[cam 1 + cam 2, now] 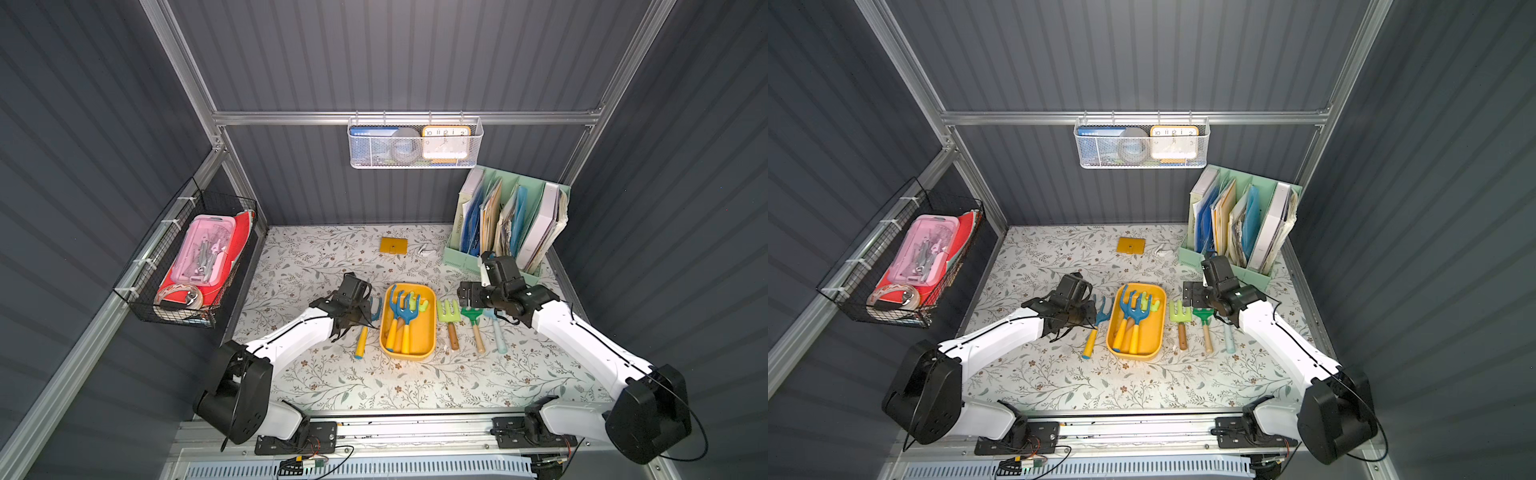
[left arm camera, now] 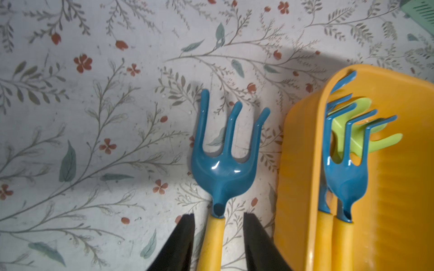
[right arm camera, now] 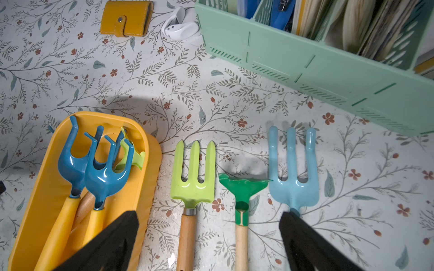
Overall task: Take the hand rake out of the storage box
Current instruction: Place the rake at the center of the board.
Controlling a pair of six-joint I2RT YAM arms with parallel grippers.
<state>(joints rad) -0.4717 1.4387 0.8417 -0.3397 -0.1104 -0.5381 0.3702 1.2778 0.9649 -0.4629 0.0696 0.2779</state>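
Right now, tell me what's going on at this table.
A two-armed robot is taking hand rakes out of the yellow box. The left gripper stands open astride the yellow handle of a blue rake that lies on the table beside the box, not gripping it. Two more blue rakes and a light-green tool lie in the box. The right gripper hovers wide open over three tools lined up on the box's other side, holding nothing.

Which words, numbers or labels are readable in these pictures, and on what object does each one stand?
"10 11 12 1 2": face of the clock, in the white mesh basket.
Label on the blue box: too blurred.
Print on a book spine in the green file organiser: too blurred.
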